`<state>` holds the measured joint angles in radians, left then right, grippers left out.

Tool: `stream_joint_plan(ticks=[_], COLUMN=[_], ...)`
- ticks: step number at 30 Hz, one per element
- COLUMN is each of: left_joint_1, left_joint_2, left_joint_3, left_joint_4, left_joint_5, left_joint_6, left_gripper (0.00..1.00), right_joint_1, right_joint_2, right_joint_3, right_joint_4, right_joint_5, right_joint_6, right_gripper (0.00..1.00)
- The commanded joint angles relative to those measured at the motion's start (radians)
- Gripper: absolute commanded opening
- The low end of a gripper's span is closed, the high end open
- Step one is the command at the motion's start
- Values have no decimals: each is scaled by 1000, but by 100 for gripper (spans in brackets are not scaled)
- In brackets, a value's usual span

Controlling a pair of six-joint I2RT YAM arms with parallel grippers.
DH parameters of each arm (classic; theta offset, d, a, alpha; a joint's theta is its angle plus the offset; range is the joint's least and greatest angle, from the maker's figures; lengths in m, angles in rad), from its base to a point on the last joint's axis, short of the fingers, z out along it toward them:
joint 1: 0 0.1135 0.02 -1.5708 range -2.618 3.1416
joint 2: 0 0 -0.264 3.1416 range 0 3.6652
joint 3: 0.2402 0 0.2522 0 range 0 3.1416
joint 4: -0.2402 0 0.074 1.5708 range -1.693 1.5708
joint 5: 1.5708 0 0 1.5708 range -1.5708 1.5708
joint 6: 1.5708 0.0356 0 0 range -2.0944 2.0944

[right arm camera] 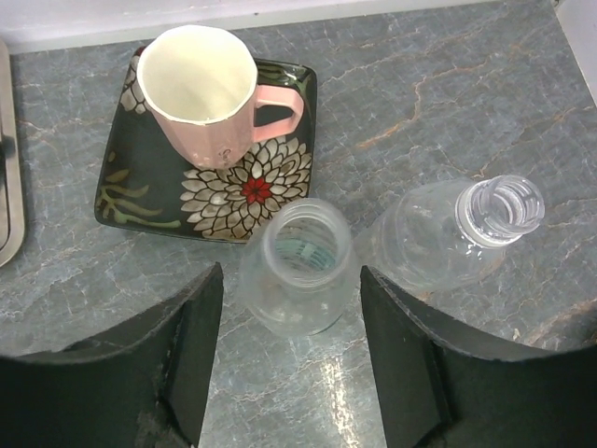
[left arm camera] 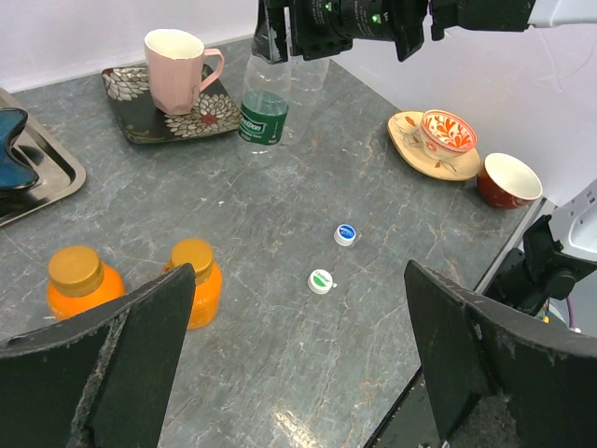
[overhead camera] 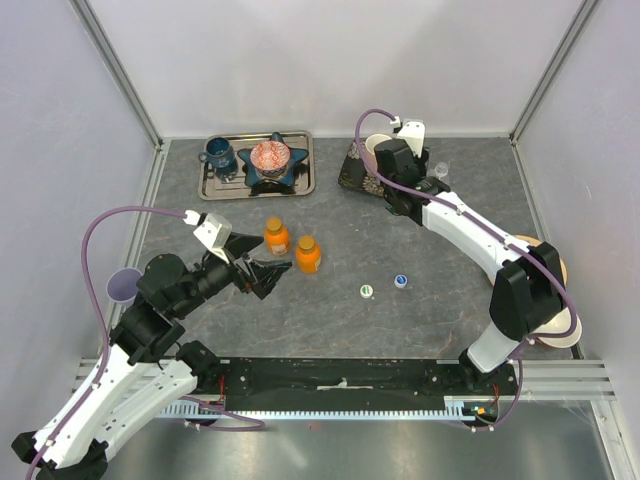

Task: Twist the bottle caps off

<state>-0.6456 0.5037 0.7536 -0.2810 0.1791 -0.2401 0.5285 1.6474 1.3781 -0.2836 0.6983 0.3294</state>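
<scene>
Bright, even overhead light; short, soft shadows; mild glare on the desk (right arm camera: 331, 387); all views fairly sharp.

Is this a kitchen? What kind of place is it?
Likely a robot lab booth, not a kitchen: two robot arms on a grey table, plain white walls in metal framing.

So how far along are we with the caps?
Done: the green-tinted clear plastic bottle and the colourless clear plastic bottle are uncapped, with the white-and-green round cap and blue-and-white round cap loose on the table. In hand: the open left gripper faces the two short orange bottles. Left: both orange screw caps are still on.
</scene>
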Motion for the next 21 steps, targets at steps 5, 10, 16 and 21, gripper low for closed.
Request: stream_joint_plan(ticks=[5, 10, 16, 21], left_joint_1=[1, 1, 1, 1], left_joint_2=[2, 6, 7, 7], left_joint_3=[-5, -7, -7, -7], left_joint_4=[36, 40, 42, 42], left_joint_5=[20, 22, 26, 26], left_joint_6=[28, 30, 30, 32], left_gripper=[99, 99, 99, 99], right_joint_1=[-12, -15, -15, -15], right_joint_2=[6, 6, 3, 2], right_joint_3=[12, 6, 6, 4], right_joint_4=[1, 1, 1, 1], right_joint_5=[-28, -28, -28, -28], right_joint_6=[19, 16, 17, 16], right_gripper=[57, 55, 55, 55])
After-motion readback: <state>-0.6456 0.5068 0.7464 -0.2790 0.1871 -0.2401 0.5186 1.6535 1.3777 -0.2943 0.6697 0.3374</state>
